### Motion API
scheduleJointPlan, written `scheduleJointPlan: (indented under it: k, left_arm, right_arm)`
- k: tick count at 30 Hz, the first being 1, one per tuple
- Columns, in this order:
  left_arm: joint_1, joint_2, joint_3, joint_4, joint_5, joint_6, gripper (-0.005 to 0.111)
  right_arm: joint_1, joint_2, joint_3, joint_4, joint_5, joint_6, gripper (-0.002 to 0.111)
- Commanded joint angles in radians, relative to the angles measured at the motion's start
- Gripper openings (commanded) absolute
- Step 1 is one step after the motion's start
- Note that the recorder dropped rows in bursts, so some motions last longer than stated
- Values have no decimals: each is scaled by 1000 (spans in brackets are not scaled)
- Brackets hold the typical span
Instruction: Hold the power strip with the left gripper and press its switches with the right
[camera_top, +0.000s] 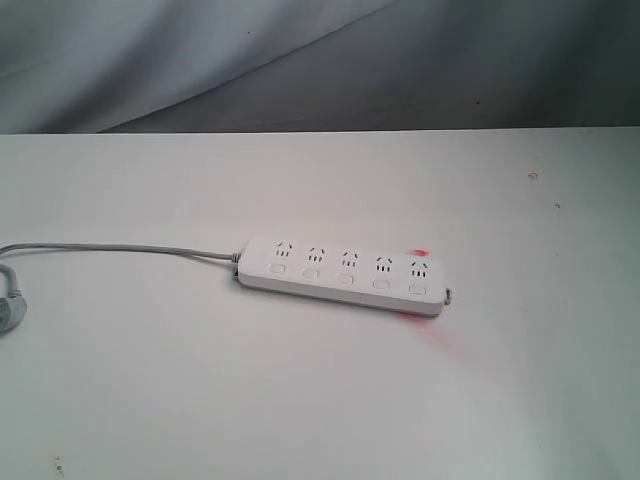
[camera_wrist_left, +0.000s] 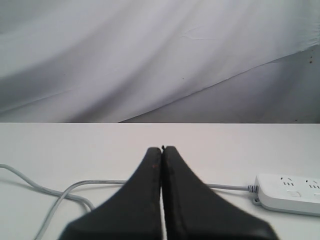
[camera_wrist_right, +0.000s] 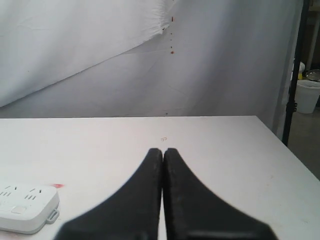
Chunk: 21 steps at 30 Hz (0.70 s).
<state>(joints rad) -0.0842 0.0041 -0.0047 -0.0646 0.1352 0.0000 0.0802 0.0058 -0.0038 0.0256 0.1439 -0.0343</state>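
Left gripper (camera_wrist_left: 162, 150): both black fingers are pressed together along their full length, with nothing between them. It hangs above the white table (camera_wrist_left: 75, 145), apart from the power strip (camera_wrist_left: 290, 195). The grey cord (camera_wrist_left: 100, 183) runs across the table just beyond the fingertips.

Right gripper (camera_wrist_right: 163, 150): the fingers are pressed flat against each other and hold nothing. It is clear of the power strip (camera_wrist_right: 25, 207), whose rounded end with a small grey tab (camera_wrist_right: 51, 216) lies off to one side of it.

In the exterior view, the power strip (camera_top: 343, 275) lies flat near the middle of the table (camera_top: 300, 400). It sits at a slight angle, with the right end nearer than the left. Five sockets run along its far edge. The switches (camera_top: 345, 279) form a row along the near edge, one under each socket.

The cord (camera_top: 120, 248) leaves the left end and runs left to the edge of the picture, where a grey plug (camera_top: 8, 310) lies. Red marks (camera_top: 421, 252) show on the table beside the right end of the strip.

A creased white cloth (camera_top: 300, 60) hangs behind the far edge of the table
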Motion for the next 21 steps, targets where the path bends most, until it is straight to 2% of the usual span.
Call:
scheduleJointPlan:
  k: [1,21]
  left_arm:
    - [1,-4,5,-4,1,10,0]
    - [1,-4,5,-4,1,9,0]
  right_arm:
    - [2,-6,4,13,-5,-10,0]
    - [41,-6,4,13,-5,-10,0]
